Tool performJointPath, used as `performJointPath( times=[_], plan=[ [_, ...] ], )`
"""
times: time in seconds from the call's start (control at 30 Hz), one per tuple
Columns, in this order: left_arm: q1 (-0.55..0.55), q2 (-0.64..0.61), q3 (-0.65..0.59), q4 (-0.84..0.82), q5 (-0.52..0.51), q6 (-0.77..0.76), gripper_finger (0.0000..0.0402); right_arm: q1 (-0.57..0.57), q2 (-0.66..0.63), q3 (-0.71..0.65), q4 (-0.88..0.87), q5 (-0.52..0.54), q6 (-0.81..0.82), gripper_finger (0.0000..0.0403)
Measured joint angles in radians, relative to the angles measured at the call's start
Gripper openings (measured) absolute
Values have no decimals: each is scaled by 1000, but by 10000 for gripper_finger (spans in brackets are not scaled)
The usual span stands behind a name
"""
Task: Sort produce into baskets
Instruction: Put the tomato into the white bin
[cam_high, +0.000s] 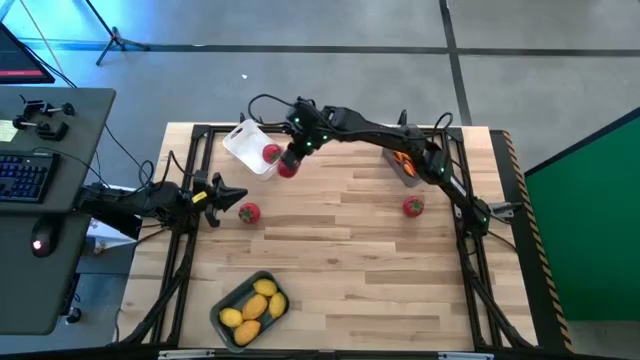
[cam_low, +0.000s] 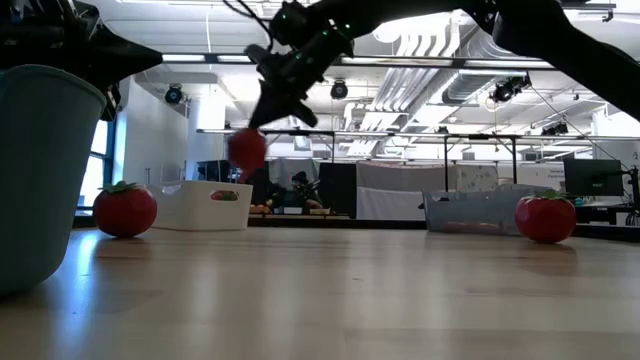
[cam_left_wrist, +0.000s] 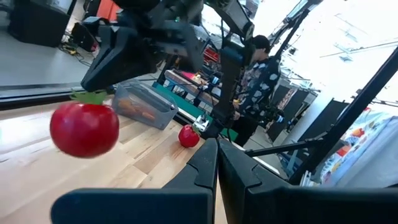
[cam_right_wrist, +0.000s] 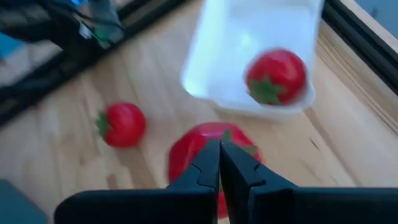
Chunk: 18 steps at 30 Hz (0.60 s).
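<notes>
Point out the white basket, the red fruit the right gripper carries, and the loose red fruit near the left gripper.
white basket (cam_high: 243, 141): high view, bare floor of the bin.
carried red fruit (cam_low: 247, 148): low view, middle of its red body.
loose red fruit (cam_high: 248, 212): high view, top of its red body.

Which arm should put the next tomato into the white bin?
Right. Its end effector already holds a tomato beside the white bin. The left end effector waits at the table's left edge.

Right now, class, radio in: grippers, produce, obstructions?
Right gripper shut on red fruit, beside white basket. Left gripper shut, idle at table edge. Nothing blocking.
</notes>
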Motion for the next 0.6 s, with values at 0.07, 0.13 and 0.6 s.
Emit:
performJointPath(
  times=[0.07, 0.13, 0.6],
  plan=[
    [0, 0, 0, 1, -1, 0, 0, 9, 0, 0, 55, -2, 25, 0],
    [0, 0, 0, 1, -2, 0, 0, 13, 0, 0, 104, -4, 49, 0],
    [0, 0, 50, 4, -6, 61, 0, 2, 22, 0, 429, 39, 105, 0]
  ],
)
